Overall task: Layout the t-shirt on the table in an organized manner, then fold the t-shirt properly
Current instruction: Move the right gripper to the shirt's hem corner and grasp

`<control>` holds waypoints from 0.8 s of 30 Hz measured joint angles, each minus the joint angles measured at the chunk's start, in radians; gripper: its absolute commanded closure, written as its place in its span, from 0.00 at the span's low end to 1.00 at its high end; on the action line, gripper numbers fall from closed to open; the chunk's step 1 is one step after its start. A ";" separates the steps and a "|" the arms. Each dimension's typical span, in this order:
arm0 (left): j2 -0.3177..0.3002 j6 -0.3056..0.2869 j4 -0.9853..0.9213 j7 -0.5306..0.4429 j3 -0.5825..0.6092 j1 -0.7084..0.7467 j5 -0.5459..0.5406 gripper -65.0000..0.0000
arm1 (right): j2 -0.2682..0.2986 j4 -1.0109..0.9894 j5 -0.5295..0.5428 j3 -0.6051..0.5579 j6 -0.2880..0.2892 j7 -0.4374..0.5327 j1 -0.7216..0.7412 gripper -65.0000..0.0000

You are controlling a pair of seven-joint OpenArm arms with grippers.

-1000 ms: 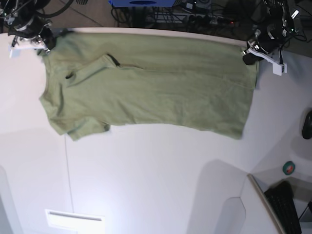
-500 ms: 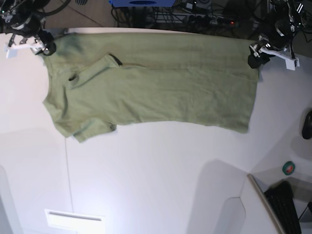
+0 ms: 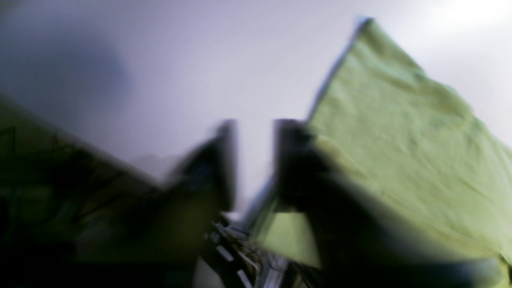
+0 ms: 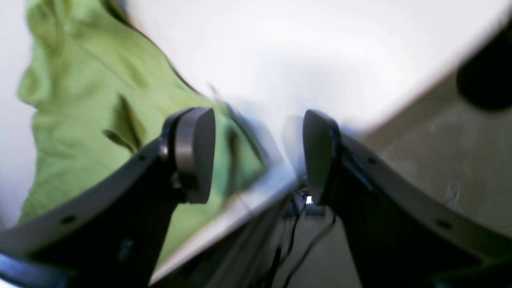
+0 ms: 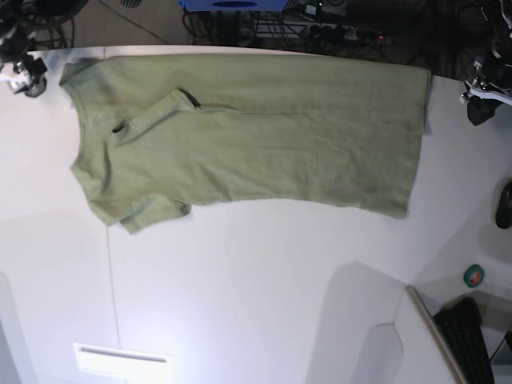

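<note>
While the near half of the white surface [image 5: 256, 304] lies bare, the t-shirt [image 5: 256, 136] is spread flat along its far edge, collar toward the base view's left and hem toward its right. One sleeve [image 5: 148, 212] sticks out on the shirt's near side; the other [image 5: 172, 108] is folded in over the chest. That placement suggests the laying-out step is close to done, with the folded-in sleeve left to straighten.

Beyond the collar corner, the right hand [image 5: 24, 72] sits just off the shirt. Its wrist view shows the fingers [image 4: 196, 152] parted with nothing between them. Past the hem corner, the left hand [image 5: 484, 100] is clear of the cloth and partly open, holding nothing; its wrist view is too smeared to read. Both arms are cut off by the frame.
</note>
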 measured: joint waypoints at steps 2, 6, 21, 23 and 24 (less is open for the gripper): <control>0.005 -0.001 0.002 -0.002 0.106 0.000 -0.001 1.00 | 0.041 0.000 0.003 -0.056 0.002 0.005 0.017 0.74; 0.013 -0.004 -0.042 0.007 0.264 -0.011 -0.001 1.00 | 0.121 -0.057 -0.004 -0.162 0.003 -0.006 0.109 1.00; -0.057 -0.002 -0.077 0.006 0.252 -0.082 -0.002 1.00 | 0.462 -0.636 0.000 -0.777 0.002 0.028 0.708 0.45; -0.050 -0.001 -0.080 0.008 0.203 -0.083 -0.001 1.00 | 0.472 -0.676 0.002 -0.853 0.003 0.077 0.738 0.30; -0.051 0.000 -0.084 0.007 0.180 -0.081 0.000 1.00 | 0.475 -0.694 -0.003 -0.895 0.002 0.093 0.748 0.29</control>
